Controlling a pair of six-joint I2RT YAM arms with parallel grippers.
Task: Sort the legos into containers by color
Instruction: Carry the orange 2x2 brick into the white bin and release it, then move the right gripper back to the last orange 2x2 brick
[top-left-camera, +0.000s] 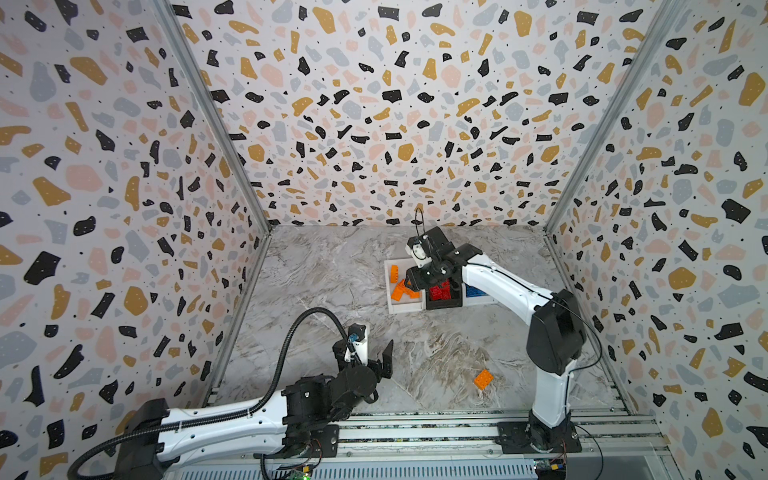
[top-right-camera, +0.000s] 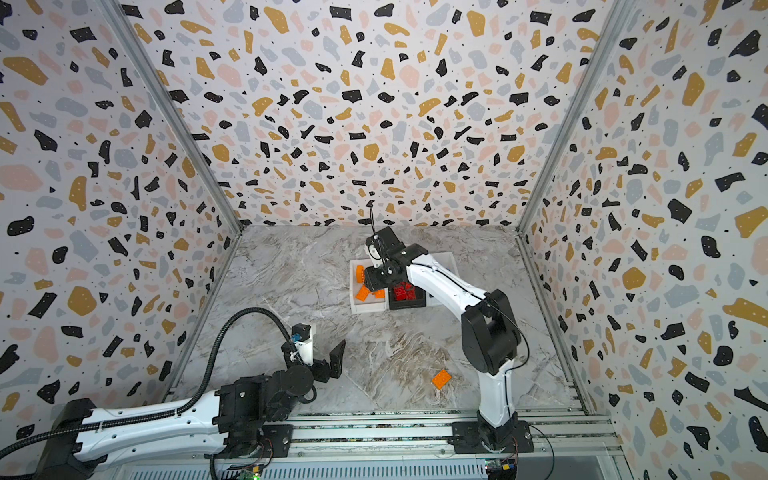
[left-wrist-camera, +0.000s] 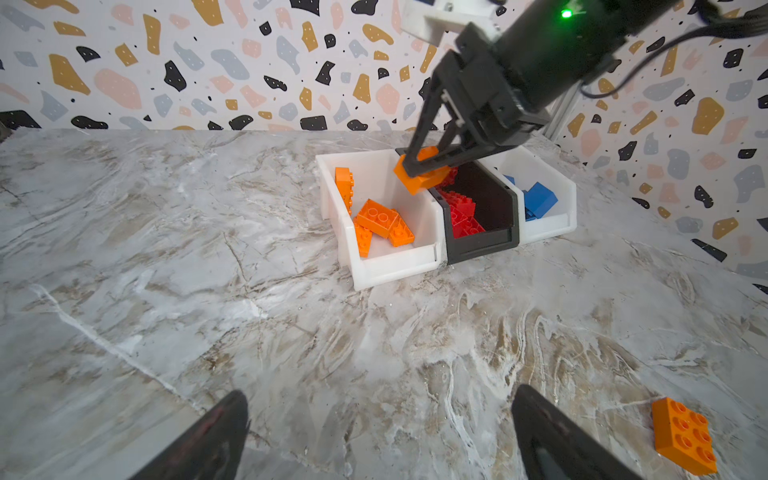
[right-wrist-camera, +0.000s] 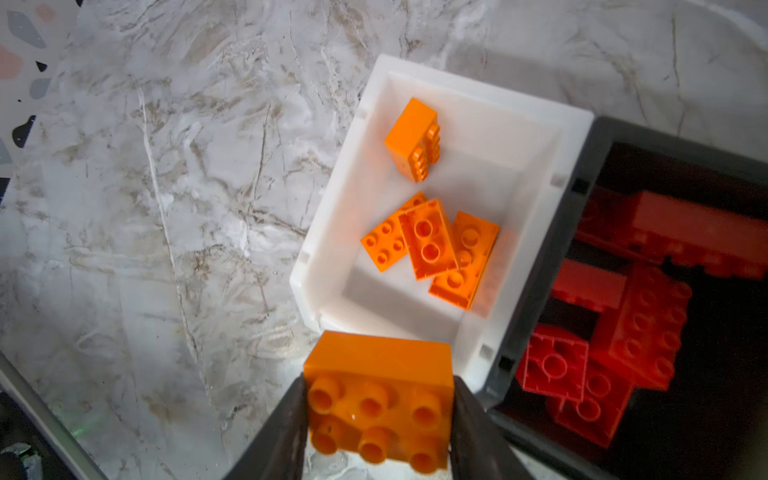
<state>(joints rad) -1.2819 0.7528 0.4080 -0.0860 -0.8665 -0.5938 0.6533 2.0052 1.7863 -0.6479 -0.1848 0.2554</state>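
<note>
My right gripper (right-wrist-camera: 380, 386) is shut on an orange lego (right-wrist-camera: 378, 370), its studs facing the camera. It hangs over the near end of the left white container (left-wrist-camera: 395, 262), close to the black one (left-wrist-camera: 478, 245). That white container holds several orange legos (right-wrist-camera: 428, 241). Red legos (left-wrist-camera: 461, 212) lie in the black container, and blue legos (left-wrist-camera: 538, 199) lie in the right white container (left-wrist-camera: 552, 224). One square orange lego (top-left-camera: 483, 379) lies loose on the table near the front. My left gripper (left-wrist-camera: 380, 399) stands open and empty above the front left of the table.
Patterned walls close the marble table (top-left-camera: 332, 282) on three sides. A metal rail (top-left-camera: 415, 432) with both arm bases runs along the front edge. The right arm (top-left-camera: 498, 278) stretches over the black and right white containers.
</note>
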